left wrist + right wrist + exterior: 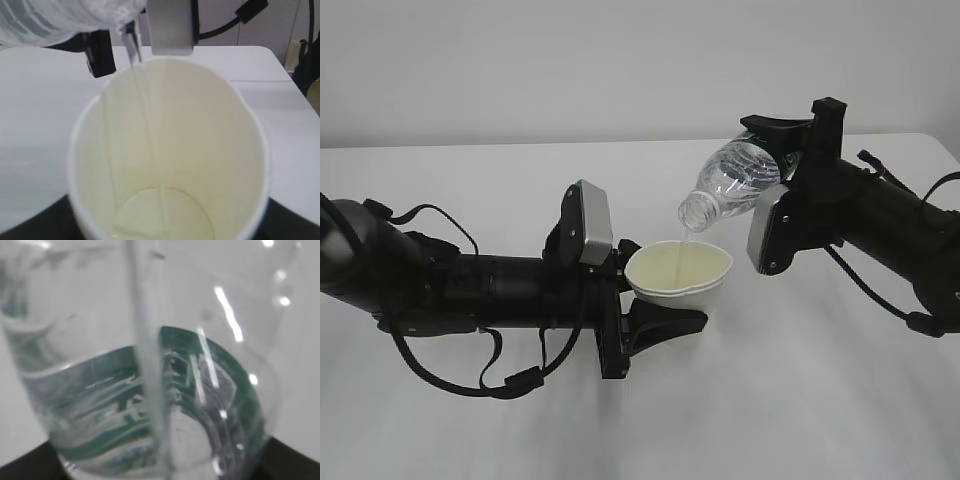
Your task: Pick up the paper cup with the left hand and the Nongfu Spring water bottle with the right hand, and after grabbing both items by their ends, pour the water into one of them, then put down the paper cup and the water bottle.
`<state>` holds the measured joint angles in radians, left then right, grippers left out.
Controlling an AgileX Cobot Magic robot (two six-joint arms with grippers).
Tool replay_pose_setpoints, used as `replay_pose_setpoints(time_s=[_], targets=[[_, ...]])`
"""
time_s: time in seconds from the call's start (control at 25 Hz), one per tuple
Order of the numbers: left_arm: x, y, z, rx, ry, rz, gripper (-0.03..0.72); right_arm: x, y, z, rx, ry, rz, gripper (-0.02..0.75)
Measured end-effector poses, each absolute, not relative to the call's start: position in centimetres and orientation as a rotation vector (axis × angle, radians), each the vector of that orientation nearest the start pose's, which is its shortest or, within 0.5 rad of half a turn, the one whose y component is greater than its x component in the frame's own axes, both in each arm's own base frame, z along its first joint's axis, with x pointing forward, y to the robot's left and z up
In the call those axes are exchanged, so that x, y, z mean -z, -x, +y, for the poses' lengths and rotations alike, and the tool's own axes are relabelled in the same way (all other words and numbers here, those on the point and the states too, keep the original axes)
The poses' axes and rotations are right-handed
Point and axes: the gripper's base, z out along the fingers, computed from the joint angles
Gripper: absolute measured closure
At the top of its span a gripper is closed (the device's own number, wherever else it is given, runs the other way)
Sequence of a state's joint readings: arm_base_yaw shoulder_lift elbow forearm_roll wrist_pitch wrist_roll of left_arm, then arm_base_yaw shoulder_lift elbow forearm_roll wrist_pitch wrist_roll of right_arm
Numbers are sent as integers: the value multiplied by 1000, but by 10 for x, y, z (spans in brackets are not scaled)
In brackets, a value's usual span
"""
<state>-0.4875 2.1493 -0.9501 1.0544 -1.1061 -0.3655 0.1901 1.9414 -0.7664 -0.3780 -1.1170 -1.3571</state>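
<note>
The left pincer grips the paper cup at frame centre, squashing its rim. The right pincer clamps the Nongfu Spring water bottle, tilted neck-down at upper right. The white desk lies bare below. The left wrist view shows the water running into the cup (a thin stream).

No legible text anywhere, not even on the bottle's green label.
</note>
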Motion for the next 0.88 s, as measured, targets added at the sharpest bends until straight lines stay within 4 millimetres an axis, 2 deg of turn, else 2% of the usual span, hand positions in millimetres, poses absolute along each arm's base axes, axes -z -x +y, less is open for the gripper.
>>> replay_pose_setpoints(time_s=[0.88], targets=[[-105,-295,-237,968,-1248,1415,274,-160,-348,98,788,1398,833,291]])
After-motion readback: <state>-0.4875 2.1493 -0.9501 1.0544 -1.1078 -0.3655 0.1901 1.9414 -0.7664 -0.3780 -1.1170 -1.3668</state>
